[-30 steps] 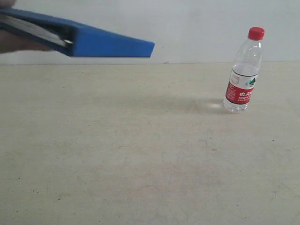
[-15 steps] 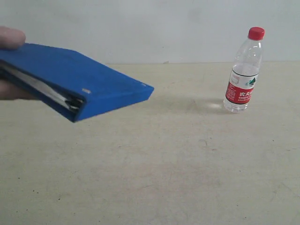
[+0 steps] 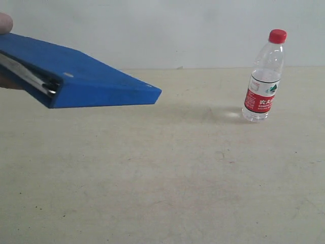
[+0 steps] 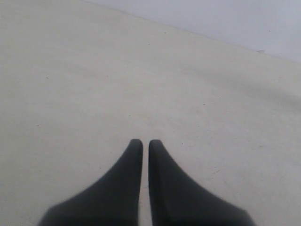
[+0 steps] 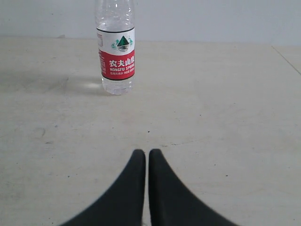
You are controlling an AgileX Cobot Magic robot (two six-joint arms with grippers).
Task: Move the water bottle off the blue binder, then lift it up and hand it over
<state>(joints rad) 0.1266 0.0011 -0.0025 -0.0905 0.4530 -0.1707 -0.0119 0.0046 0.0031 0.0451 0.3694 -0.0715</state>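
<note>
The water bottle (image 3: 263,76), clear with a red cap and red-and-white label, stands upright on the table at the right; it also shows in the right wrist view (image 5: 115,47), well ahead of my right gripper (image 5: 143,153), which is shut and empty. A human hand (image 3: 5,23) at the left edge holds the blue binder (image 3: 86,76) tilted in the air above the table, far from the bottle. My left gripper (image 4: 141,142) is shut over bare table with nothing between its fingers. Neither gripper shows in the exterior view.
The beige table (image 3: 162,178) runs back to a pale wall (image 3: 177,30). A table edge or seam shows at the far right of the right wrist view (image 5: 288,59).
The hand-held binder dropped from the top left towards the table, then rose slightly and tilted. The bottle has not moved.
</note>
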